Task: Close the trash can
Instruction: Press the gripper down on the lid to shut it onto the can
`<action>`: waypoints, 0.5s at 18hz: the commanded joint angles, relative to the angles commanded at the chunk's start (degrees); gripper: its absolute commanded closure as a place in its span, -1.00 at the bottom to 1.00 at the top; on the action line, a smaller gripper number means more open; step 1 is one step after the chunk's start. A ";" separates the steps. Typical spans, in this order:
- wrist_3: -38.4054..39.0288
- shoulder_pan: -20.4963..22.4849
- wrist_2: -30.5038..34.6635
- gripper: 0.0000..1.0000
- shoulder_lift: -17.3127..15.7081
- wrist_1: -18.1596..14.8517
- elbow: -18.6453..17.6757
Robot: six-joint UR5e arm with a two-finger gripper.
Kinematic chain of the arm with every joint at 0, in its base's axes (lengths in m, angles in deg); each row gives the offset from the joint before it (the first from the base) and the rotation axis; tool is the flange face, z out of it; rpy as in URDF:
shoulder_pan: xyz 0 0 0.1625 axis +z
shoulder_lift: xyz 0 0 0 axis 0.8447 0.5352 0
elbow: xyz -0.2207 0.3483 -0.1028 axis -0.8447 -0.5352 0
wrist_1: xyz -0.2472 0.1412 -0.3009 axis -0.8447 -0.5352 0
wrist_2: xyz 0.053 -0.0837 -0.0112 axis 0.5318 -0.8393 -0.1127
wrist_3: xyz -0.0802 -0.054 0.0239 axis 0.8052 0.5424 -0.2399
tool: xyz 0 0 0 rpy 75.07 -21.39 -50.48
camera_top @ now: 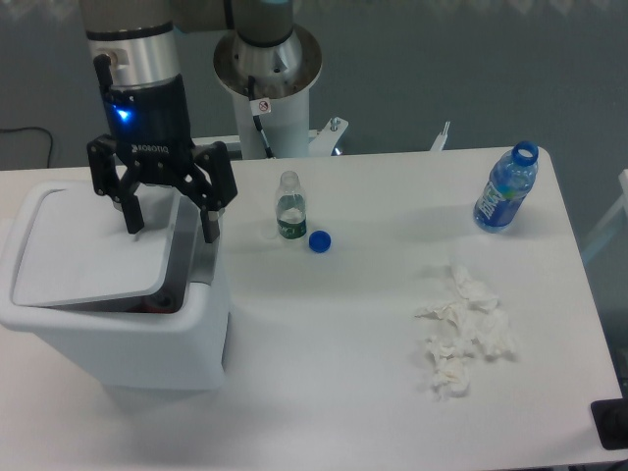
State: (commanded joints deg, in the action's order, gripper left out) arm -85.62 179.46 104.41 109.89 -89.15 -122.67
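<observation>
The trash can (147,343) is a big white boxy bin at the table's left front. Its flat white lid (88,245) lies low and slightly tilted over the left part of the opening, leaving a dark gap along the right side where something red shows inside. My gripper (172,224) hangs over the bin's right rear part, open, with nothing between its fingers. One fingertip (134,222) stands over the lid and the other one (209,232) by the bin's right rim.
A small clear bottle (289,206) stands uncapped near mid-table with a blue cap (319,240) beside it. A blue bottle (506,188) stands at the far right. Crumpled white tissues (461,329) lie right of centre. The robot's base (268,74) is behind.
</observation>
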 joint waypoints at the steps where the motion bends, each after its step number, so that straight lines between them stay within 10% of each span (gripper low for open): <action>1: 0.00 0.35 0.00 -1.00 0.18 0.00 0.00; 9: -0.18 2.02 0.00 -1.00 0.26 0.44 0.09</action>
State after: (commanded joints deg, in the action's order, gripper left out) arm -85.79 181.48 104.41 110.15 -88.71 -122.58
